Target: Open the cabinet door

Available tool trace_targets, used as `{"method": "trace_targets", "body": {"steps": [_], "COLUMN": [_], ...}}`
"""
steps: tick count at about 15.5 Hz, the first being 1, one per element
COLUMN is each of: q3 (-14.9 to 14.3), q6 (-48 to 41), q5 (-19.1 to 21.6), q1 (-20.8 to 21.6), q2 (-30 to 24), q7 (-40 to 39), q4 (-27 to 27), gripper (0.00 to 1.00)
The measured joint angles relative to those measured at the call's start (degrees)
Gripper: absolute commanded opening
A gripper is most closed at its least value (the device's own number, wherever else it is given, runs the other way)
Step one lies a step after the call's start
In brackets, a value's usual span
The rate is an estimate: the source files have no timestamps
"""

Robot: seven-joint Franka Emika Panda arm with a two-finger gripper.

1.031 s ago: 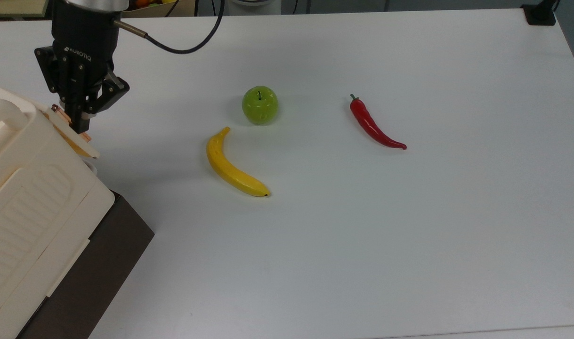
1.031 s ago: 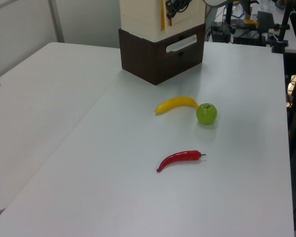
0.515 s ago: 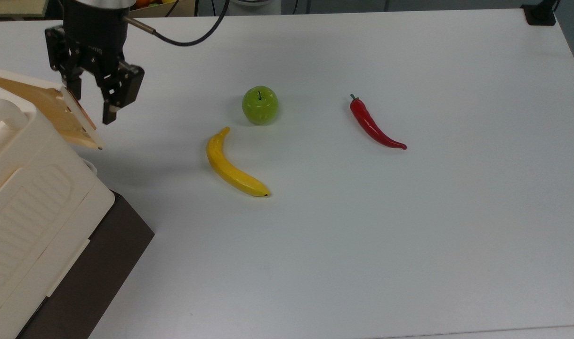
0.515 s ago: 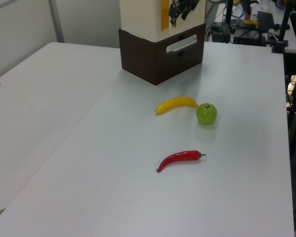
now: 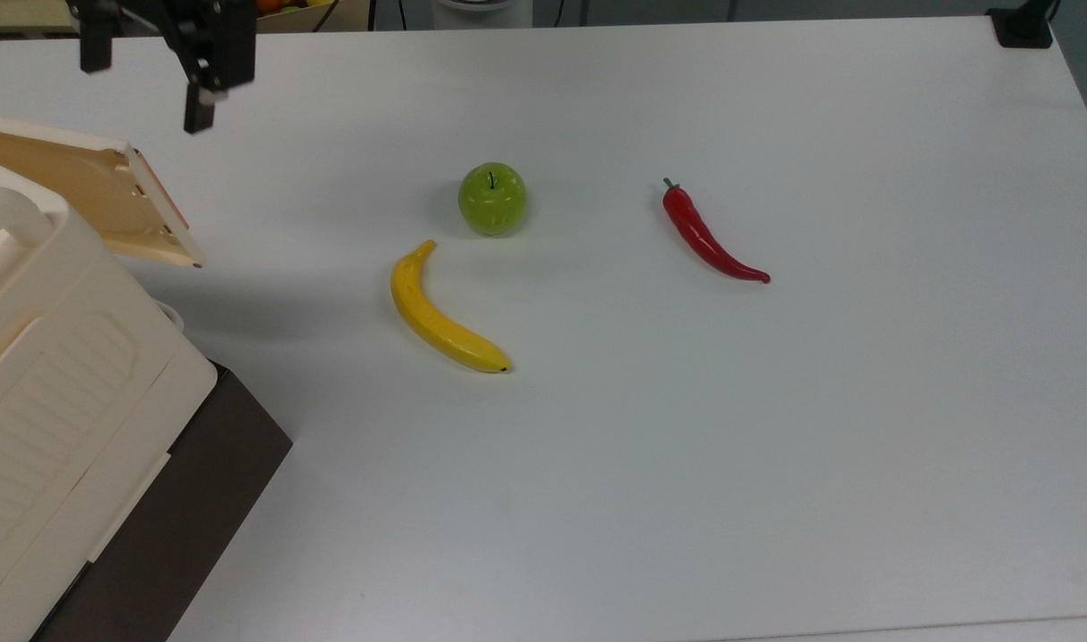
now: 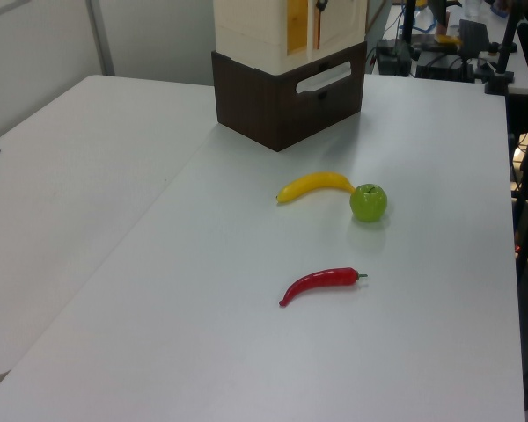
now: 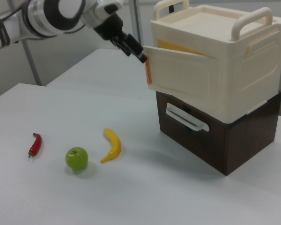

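Cabinet behind banana, apple and chilli.

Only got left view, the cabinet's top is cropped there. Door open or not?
Observer: Ajar. In the right view the cabinet door stands angled out from the cabinet, with tan inside showing above it.
Operator: Gripper on it?
Observer: No. In the top view the gripper is open and apart from the door's free edge, with nothing between its fingers.
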Motion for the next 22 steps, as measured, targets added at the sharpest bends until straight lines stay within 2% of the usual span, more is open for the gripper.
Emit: {"method": "trace_targets", "body": {"steps": [2,6,12,18,22], "q3": [0.0,0.0,0.0,-0.4,-0.5], "q6": [1.9,12.2,22.3,21.9,13.3], "q5": [0.0,0.0,0.0,-0.1,-0.1], "q1": [-0.1,-0.2,-0.3,-0.4,-0.7], "q2": [-0.1,0.6,5.3,6.6,5.3], "q7": [0.0,0.0,0.0,-0.4,-5.8], "q4": [1.7,2.2,2.2,2.0,2.1], "gripper": [1.0,1.0,1.0,1.0,1.0]}}
